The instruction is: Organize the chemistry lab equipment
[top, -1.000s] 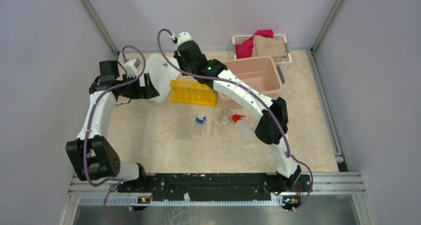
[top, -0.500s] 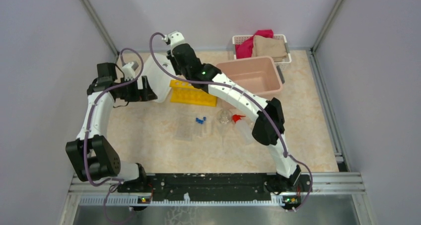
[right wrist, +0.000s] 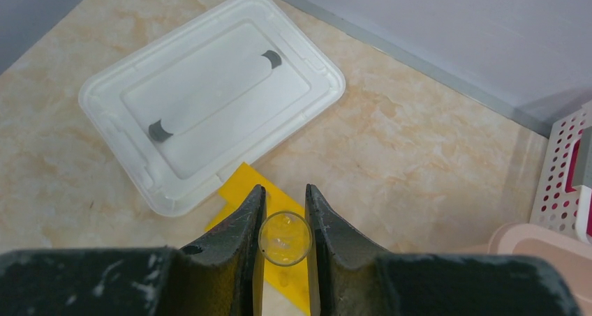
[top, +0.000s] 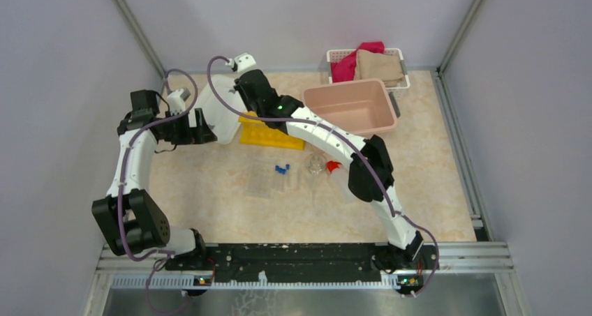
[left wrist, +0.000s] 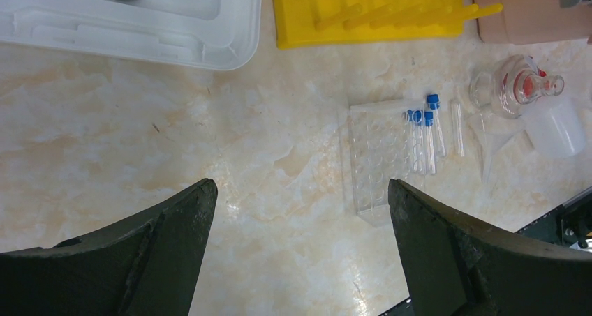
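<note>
- My right tool (right wrist: 284, 203) is closed down narrow on a clear tube (right wrist: 284, 238). The tube has no cap and stands upright between the two fingers (right wrist: 248, 218), and my wrist camera looks straight down its open mouth.
- Under that tube is the end of the yellow rack (right wrist: 234, 197). The tube's bottom hangs above the rack.
- The white lid (right wrist: 209, 100) with its grey handle lies flat on the tabletop (right wrist: 391, 141), just beside that end of the yellow rack.
- My left tool (left wrist: 300, 187) is spread wide and holds nothing. It hangs above bare tabletop, near the lid's edge.
- The clear rack (left wrist: 377, 155) lies flat in the middle of the tabletop, well apart from the yellow one.
- The tubes with blue caps (left wrist: 429, 128) lie side by side against the clear rack's edge. One uncapped tube (left wrist: 457, 128) lies just past them.
- The round flask (left wrist: 513, 86), the clear funnel (left wrist: 489, 131) and the white squeeze bottle (left wrist: 555, 128) are bunched together beyond the tubes. The bottle's red nozzle points away from the flask.
- The pink tub (top: 352, 107) stands open at the far side, next to the yellow rack.
- The white basket (top: 366, 65) of cloths sits behind the tub, by the back wall.
</note>
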